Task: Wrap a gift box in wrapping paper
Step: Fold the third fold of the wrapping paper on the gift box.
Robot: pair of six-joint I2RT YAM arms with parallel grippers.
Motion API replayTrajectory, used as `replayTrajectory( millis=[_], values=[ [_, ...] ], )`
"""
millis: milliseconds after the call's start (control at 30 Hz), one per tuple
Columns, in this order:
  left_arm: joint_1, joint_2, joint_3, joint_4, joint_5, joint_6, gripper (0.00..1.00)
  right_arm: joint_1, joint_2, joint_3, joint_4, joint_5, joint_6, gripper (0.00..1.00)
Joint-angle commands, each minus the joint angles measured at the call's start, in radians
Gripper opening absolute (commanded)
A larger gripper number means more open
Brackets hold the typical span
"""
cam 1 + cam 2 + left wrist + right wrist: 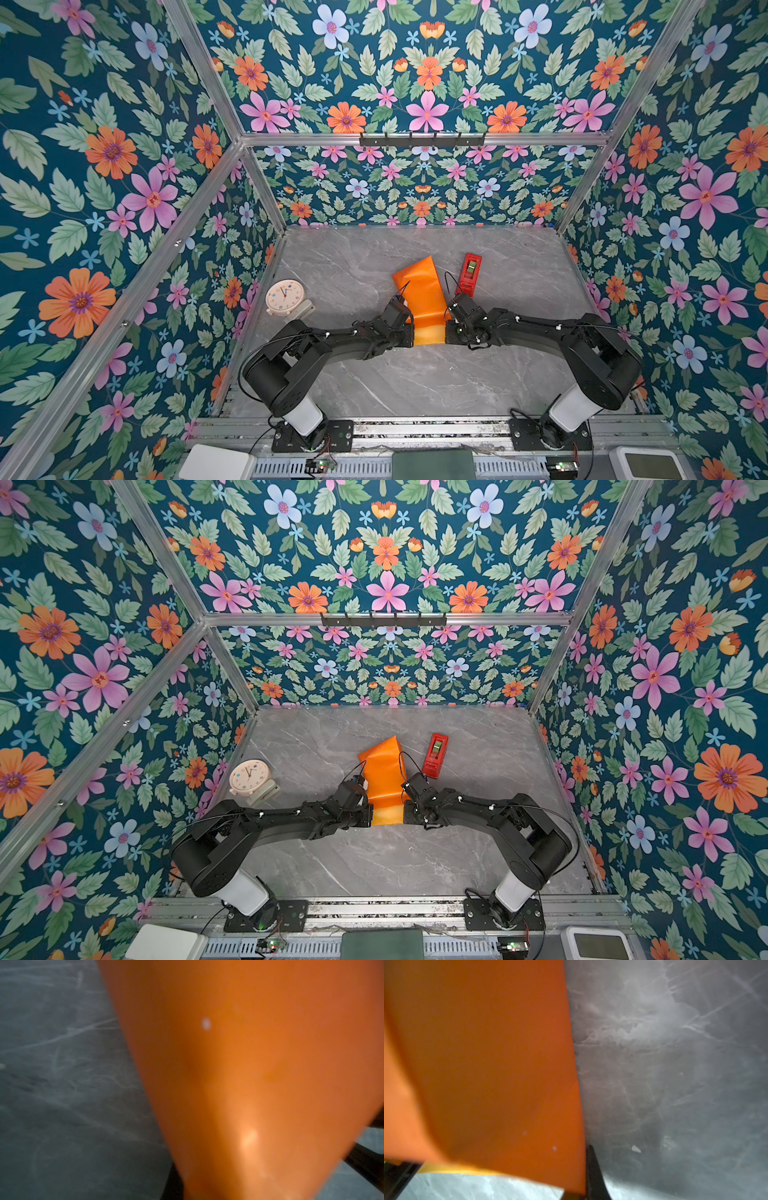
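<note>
Left gripper (410,334) and right gripper (449,332) each pinch the near edge of the glossy orange wrapping paper (419,291) lying mid-way across the grey marble table (415,386), with the gift box unseen, probably underneath; the first fold looks underway, and ends and taping remain.

Both arms (332,336) matte black w/ white base links (305,415), thin black cables (444,282), white zip ties (355,332).
</note>
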Motion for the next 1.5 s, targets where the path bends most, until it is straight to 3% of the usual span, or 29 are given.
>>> replayTrajectory(
  millis=[0,133,267,433,700,900,1067,1267,1467],
  values=[
    [0.0,0.002,-0.005,-0.09,-0.015,0.015,0.0,0.001,0.006,0.007,0.002,0.004,-0.013,0.0],
    [0.0,-0.011,-0.007,-0.093,-0.016,0.016,0.0,0.0,0.0,0.0,0.005,-0.008,-0.008,0.04],
    [-0.001,-0.044,-0.016,-0.097,-0.027,0.019,0.23,0.0,-0.037,-0.014,-0.018,-0.028,-0.017,0.27],
    [0.0,-0.142,-0.047,-0.1,-0.028,0.047,0.53,0.0,-0.118,-0.022,-0.096,-0.063,-0.072,0.42],
    [0.0,-0.366,-0.027,-0.149,-0.063,0.151,0.73,-0.039,-0.272,0.011,-0.24,-0.141,-0.191,0.56],
    [-0.008,-0.249,0.101,-0.077,-0.001,0.402,0.75,-0.166,-0.33,-0.013,-0.197,-0.228,-0.198,0.59],
    [-0.054,-0.097,0.231,-0.123,-0.03,0.723,0.73,-0.221,-0.36,-0.032,-0.201,-0.232,-0.196,0.6],
    [-0.054,-0.04,0.281,-0.187,-0.003,0.944,0.77,-0.238,-0.374,-0.049,-0.198,-0.241,-0.204,0.6],
    [-0.048,-0.013,0.296,-0.24,0.035,1.067,0.77,-0.238,-0.333,-0.055,-0.162,-0.261,-0.188,0.6]
  ],
)
